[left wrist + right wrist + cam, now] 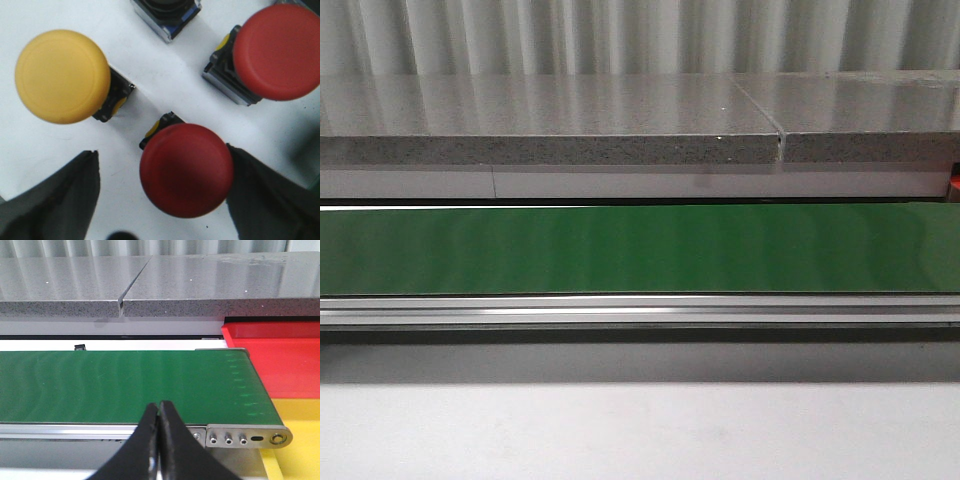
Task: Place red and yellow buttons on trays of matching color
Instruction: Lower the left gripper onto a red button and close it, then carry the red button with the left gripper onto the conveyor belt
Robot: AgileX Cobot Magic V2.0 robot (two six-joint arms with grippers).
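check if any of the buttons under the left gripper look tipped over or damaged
Nothing stands out. The yellow mushroom-head button and both red mushroom-head buttons sit cap-up and intact on the white surface; the left gripper straddles the nearer red one.

Looks like an industrial lab or factory-style test cell. Green conveyor belt running the full width across the middle of the front view, carried on an aluminium rail with bolted end fittings. Speckled grey stone-like slab behind, corrugated metal wall along the top. Red tray and yellow tray at the belt's end; industrial push-buttons on a white desk.
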